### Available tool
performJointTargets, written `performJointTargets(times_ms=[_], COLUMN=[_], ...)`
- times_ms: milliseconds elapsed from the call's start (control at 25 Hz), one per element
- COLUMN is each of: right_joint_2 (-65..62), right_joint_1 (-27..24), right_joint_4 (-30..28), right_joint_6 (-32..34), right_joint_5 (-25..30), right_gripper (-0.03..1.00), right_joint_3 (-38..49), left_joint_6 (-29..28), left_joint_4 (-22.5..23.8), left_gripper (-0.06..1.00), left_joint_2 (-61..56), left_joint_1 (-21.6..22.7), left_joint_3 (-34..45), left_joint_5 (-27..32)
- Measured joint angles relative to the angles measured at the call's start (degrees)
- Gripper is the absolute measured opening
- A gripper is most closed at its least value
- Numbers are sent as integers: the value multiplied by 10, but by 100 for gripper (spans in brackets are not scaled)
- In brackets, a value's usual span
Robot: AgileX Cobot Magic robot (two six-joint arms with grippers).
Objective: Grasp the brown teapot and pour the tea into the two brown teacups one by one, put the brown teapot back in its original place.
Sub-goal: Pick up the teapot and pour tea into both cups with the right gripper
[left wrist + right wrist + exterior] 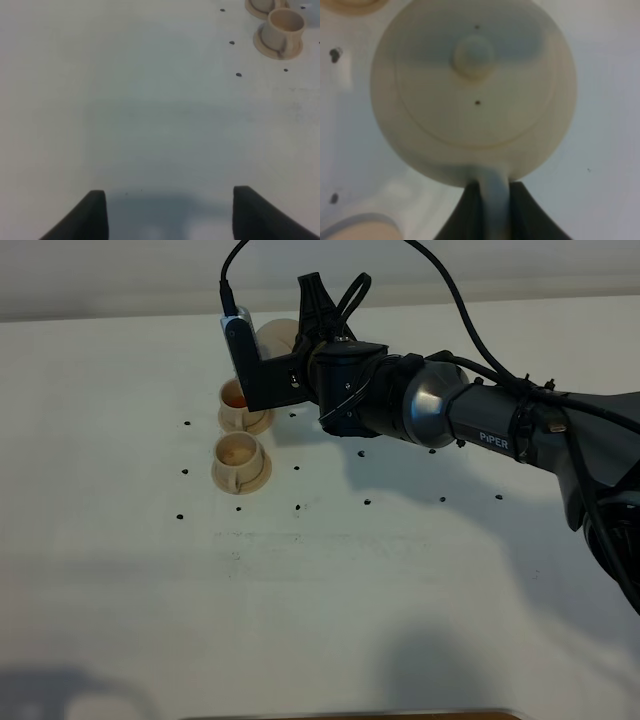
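My right gripper (303, 335) is shut on the loop handle of the brown teapot (277, 338) and holds it over the table just behind the far teacup. In the right wrist view the teapot (472, 90) shows from above with its knobbed lid on, and the handle sits between my gripper's (490, 186) jaws. Two tan teacups stand on small saucers: the far one (240, 405) has orange-brown tea (233, 396) in it, the near one (240, 460) looks pale inside. The teapot's wide saucer is hidden. My left gripper (170, 191) is open and empty over bare table.
Small black dots (297, 507) mark the white table. The near cup (285, 27) and an edge of the far saucer (260, 6) show at the edge of the left wrist view. The right arm (470, 420) stretches across from the right.
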Motion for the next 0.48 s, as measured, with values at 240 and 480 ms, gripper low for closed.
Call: performJointTargets(times_ms=[240, 480], right_joint_2=[0, 0], right_joint_1=[0, 0], right_joint_4=[0, -1], right_joint_6=[-7, -25], right_joint_5=[1, 1], right_gripper=[9, 9], right_joint_3=[0, 0], left_joint_6=[0, 0], left_joint_4=[0, 0], left_gripper=[60, 60], left_joint_2=[0, 0], left_joint_1=[0, 0], left_joint_3=[0, 0], left_joint_5=[0, 0])
